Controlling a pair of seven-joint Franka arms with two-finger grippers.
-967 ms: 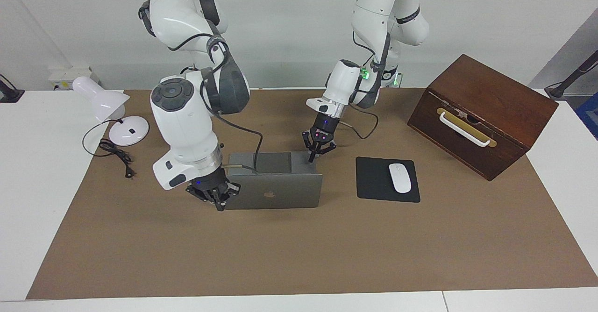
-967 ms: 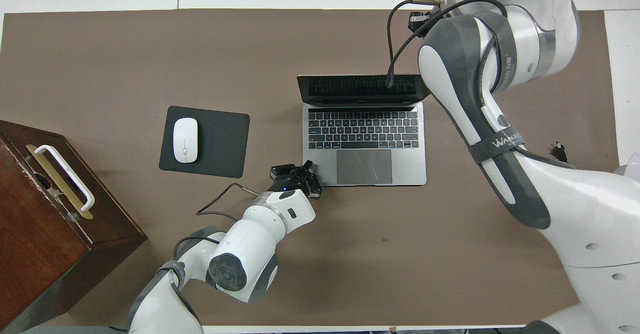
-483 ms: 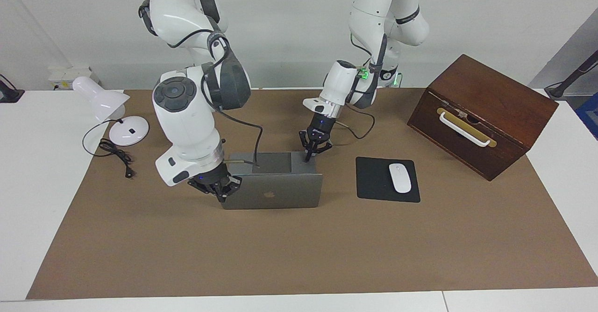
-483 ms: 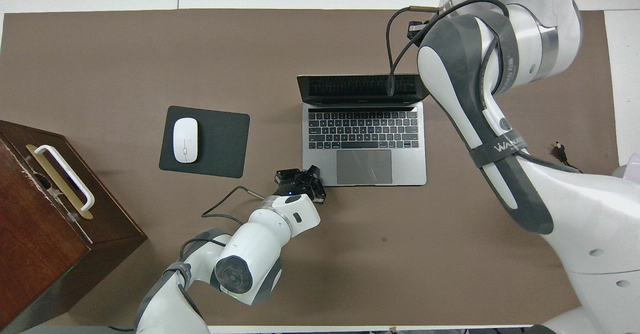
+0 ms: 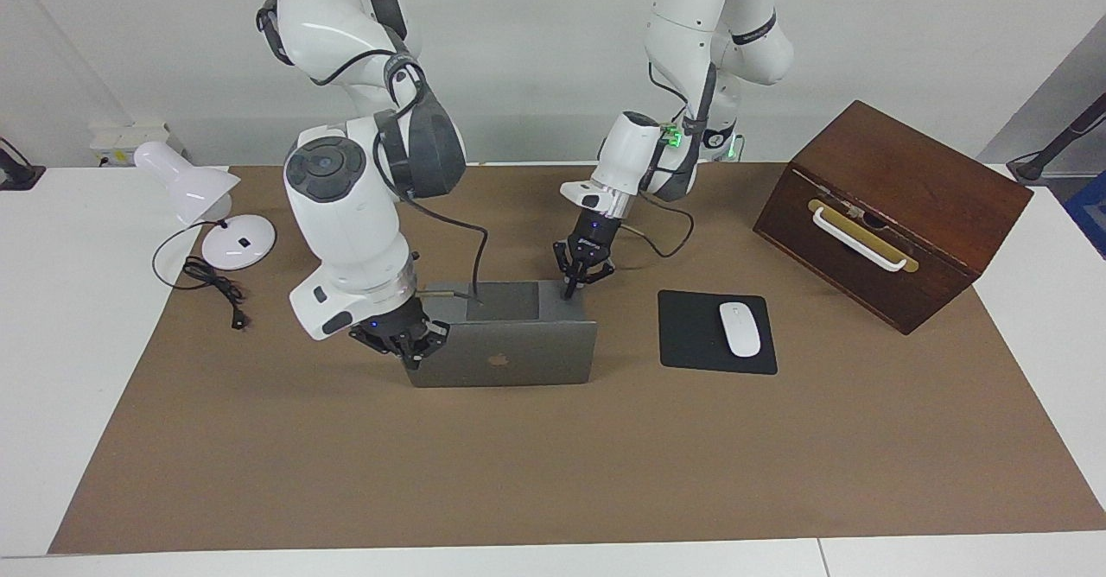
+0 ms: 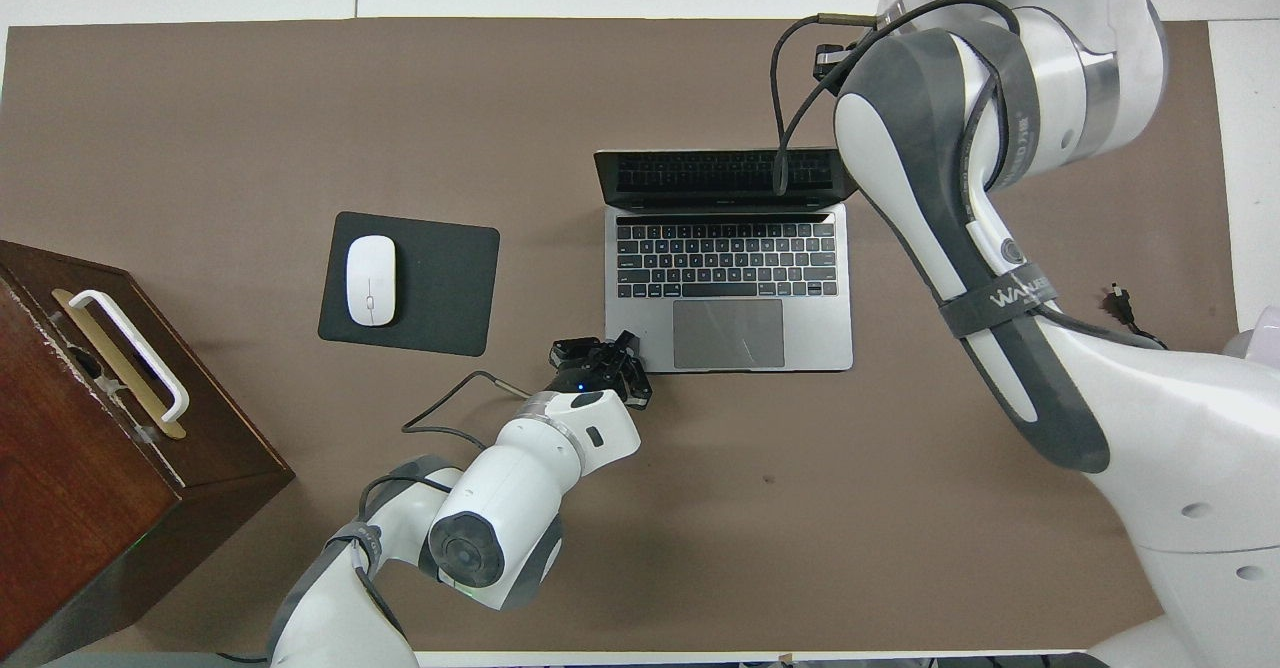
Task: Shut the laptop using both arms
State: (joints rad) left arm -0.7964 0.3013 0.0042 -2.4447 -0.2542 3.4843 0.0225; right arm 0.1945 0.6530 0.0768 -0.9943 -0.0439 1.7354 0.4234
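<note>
The silver-grey laptop (image 5: 518, 352) stands open on the brown mat, its lid about upright and the apple logo turned away from the robots. Its keyboard shows in the overhead view (image 6: 728, 278). My left gripper (image 5: 570, 290) is shut, points down, and its tip rests at the deck's corner nearest the robots, toward the left arm's end; it also shows in the overhead view (image 6: 600, 356). My right gripper (image 5: 402, 342) is at the lid's side edge toward the right arm's end, against its outer face. In the overhead view the right arm hides it.
A black mouse pad (image 5: 691, 335) with a white mouse (image 5: 740, 328) lies beside the laptop toward the left arm's end. A brown wooden box (image 5: 890, 206) with a white handle stands past it. A white desk lamp (image 5: 194, 188) and its cord sit at the right arm's end.
My right gripper has moved closer to the lid's side edge. My left gripper is still at the deck's corner. The lid's angle has not visibly changed.
</note>
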